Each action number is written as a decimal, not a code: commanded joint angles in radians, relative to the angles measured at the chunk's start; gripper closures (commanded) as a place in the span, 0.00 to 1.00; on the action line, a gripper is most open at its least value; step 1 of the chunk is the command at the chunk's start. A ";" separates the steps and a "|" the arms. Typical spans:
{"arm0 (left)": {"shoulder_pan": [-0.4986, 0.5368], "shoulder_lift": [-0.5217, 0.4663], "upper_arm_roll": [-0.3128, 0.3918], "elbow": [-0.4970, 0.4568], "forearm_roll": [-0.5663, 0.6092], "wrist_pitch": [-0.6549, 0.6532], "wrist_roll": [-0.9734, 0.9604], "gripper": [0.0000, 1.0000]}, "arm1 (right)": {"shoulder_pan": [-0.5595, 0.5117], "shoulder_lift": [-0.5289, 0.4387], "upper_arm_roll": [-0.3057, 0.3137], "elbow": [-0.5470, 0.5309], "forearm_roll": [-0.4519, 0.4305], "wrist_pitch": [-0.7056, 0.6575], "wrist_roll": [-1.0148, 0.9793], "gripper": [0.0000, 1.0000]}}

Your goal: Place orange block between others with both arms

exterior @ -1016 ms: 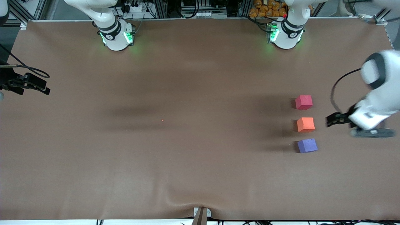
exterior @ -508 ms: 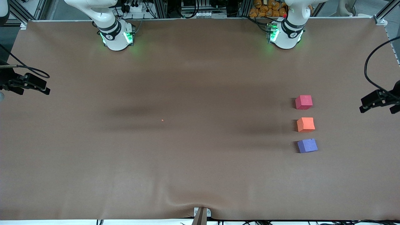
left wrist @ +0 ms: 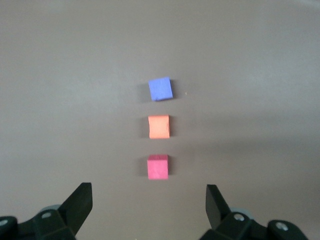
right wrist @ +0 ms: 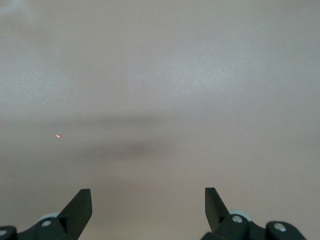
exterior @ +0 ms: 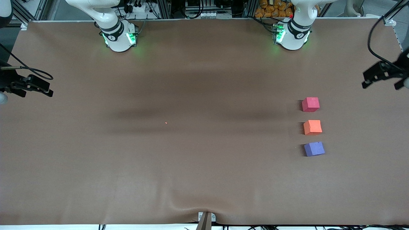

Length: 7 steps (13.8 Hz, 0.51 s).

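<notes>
The orange block (exterior: 312,127) sits on the brown table (exterior: 191,166) between the pinkish-red cube (exterior: 310,104) and the purple-blue cube (exterior: 314,149) — a neat row toward the left arm's end, gaps between them, the purple-blue one nearest the front camera. Nothing crowds them; only a tiny orange speck (exterior: 166,123) lies well apart, mid-table. The left gripper (exterior: 367,77) hangs spread wide and empty over the table's edge. The right gripper (exterior: 48,90) — also agape, holding nothing — waits over the right arm's end.

Brown table covering (exterior: 191,80) wrinkled at the near edge; aluminium framing (exterior: 27,11), cables and orange objects (exterior: 271,9) along the top.
</notes>
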 commanded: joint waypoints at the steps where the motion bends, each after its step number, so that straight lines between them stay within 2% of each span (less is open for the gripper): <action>1: -0.042 -0.124 0.016 -0.156 -0.016 0.014 -0.043 0.00 | 0.003 0.000 0.003 0.001 -0.059 0.001 0.018 0.00; 3: -0.048 -0.134 0.018 -0.163 -0.018 0.003 -0.037 0.00 | 0.000 0.000 0.003 0.001 -0.069 -0.006 0.015 0.00; 7: -0.069 -0.097 0.044 -0.089 -0.016 -0.011 -0.026 0.00 | -0.003 -0.002 0.002 0.004 -0.070 -0.032 0.016 0.00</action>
